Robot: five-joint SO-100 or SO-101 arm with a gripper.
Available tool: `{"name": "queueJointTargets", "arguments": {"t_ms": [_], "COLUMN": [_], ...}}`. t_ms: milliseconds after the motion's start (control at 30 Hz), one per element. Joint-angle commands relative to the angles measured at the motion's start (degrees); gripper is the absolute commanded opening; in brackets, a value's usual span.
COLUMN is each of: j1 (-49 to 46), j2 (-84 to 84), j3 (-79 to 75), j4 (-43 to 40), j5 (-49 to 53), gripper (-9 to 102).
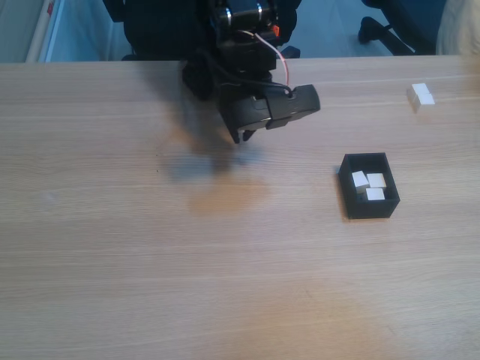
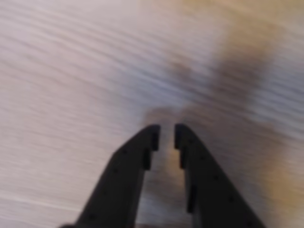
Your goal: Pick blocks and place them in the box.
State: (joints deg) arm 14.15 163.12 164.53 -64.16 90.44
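Blocks (image 1: 370,187), three small white cubes, lay inside the black box (image 1: 351,196) in the fixed view, bunched toward its near end and touching or nearly touching one another. The box stood on the wooden table (image 1: 112,262), right of centre, open side up. A fourth white block (image 1: 421,95) sat alone on the bare tabletop near the far right edge, well apart from the box and beyond it. The black arm (image 1: 247,67) reached in from the top middle of the fixed view, with a thin red and white cable looping across its body, and its gripper (image 1: 241,137) pointed downward over the table, left of the box and well clear of it, with a soft shadow on the wood beneath. In the wrist view the gripper (image 2: 165,134) rose from the bottom edge as two black fingers (image 2: 128,166) whose tips stood nearly together, only a narrow slit between them and nothing held there. Wood grain beneath them was blurred in the wrist view, so whether the tips touched the table could not be told.
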Motion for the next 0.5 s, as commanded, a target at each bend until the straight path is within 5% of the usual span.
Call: {"name": "queueJointTargets", "arguments": {"t_ms": [0, 467], "j1": [-3.52, -8.96], "j2": [8.17, 30.59], "j3": [5.36, 19.34], "j4": [-0.97, -13.45], "j5": [1.67, 2.90], "gripper": [0, 0]}}
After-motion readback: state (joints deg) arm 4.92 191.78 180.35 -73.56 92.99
